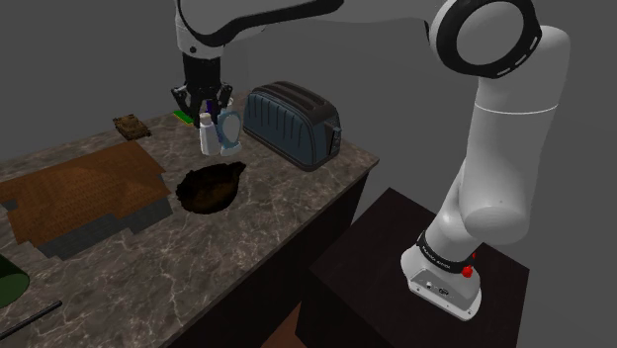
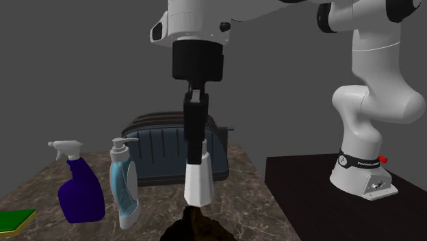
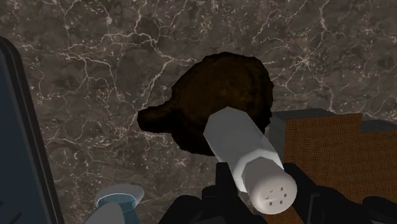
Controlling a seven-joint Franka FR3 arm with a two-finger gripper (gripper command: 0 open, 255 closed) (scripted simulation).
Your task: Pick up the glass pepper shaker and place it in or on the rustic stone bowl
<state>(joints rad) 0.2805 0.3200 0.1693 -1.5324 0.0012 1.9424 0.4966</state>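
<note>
My gripper (image 1: pixel 204 107) hangs over the marble counter, shut on the pepper shaker (image 1: pixel 208 136). The shaker is a pale, tapered bottle with a holed white cap. In the second exterior view the black fingers (image 2: pixel 195 137) clasp the cap end, and the shaker (image 2: pixel 198 181) hangs base down, just above the dark brown, rough bowl (image 2: pixel 200 229). The bowl (image 1: pixel 211 188) stands on the counter, nearer the front edge than the shaker. In the wrist view the shaker (image 3: pixel 245 149) points away from the gripper (image 3: pixel 267 194) at the bowl (image 3: pixel 219 89) beneath it.
A dark blue toaster (image 1: pixel 293 124) stands beside the gripper, toward the shoulder view's right. A soap dispenser (image 2: pixel 124 183), a purple spray bottle (image 2: pixel 81 195) and a green sponge (image 2: pixel 15 219) stand close by. A brown-roofed model building stands at the shoulder view's left. The counter's edge (image 1: pixel 297 222) faces the stand (image 1: pixel 396 287).
</note>
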